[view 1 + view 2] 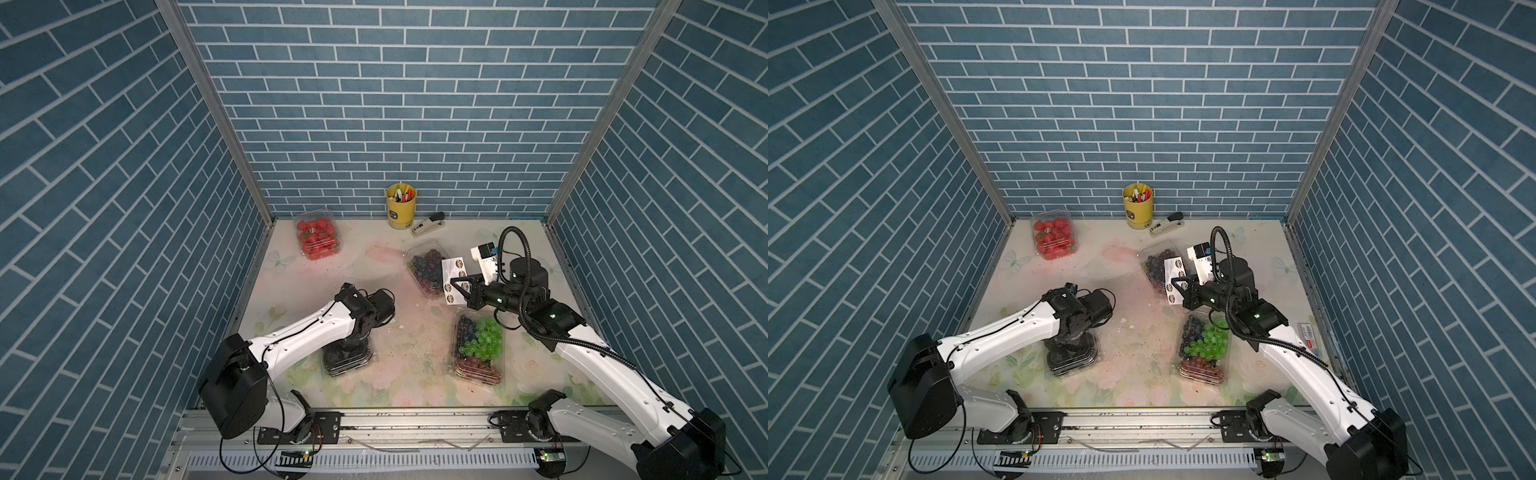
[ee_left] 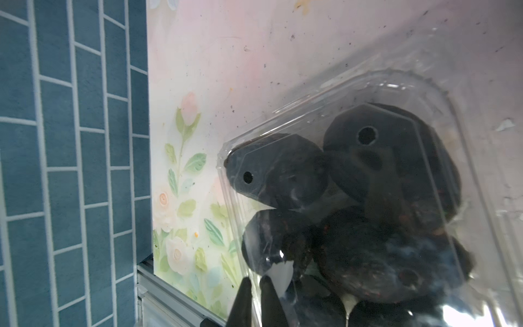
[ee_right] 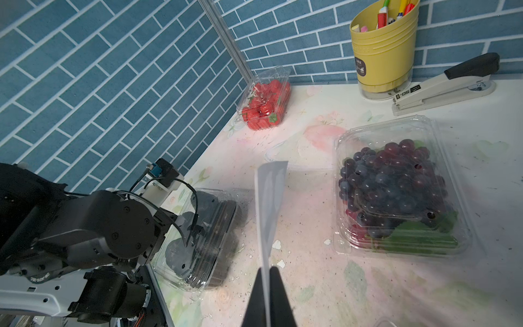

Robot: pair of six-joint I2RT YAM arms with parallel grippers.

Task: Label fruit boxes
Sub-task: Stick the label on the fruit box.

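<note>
**While the left arm holds a peeled sticker over one box, the right holds the stickers aloft**

The black-fruit box (image 1: pixel 353 363) at about 8 o'clock on the table (image 1: pixel 374 291) looks to be getting its label. The left end effector (image 2: pixel 255 280) is closed almost completely. Its tips are over that box, with a small white sticker at them. I read this as a pinch on the sticker, though glare blurs the contact.

The other boxes lie free:
- dark-grape box (image 1: pixel 426 266) at 1 o'clock
- mixed-grape box (image 1: pixel 478 349) at 4 o'clock
- strawberry box (image 1: pixel 316 239) in the far corner near 10 o'clock

The sticker sheet (image 1: pixel 451 270) hangs in the air over the near edge of the dark-grape box, clamped by one edge in the closed right end effector (image 3: pixel 267 271). Round stickers face upward in both top views. Held clear of the table like this, the sheet probably stays reachable for peeling.

The left arm rises from its base at 7 o'clock, elbow high and wrist folded steeply down onto the box. The right arm stretches from 5 o'clock past the mixed-grape box, forearm nearly level, pointing toward 10 o'clock.
</note>
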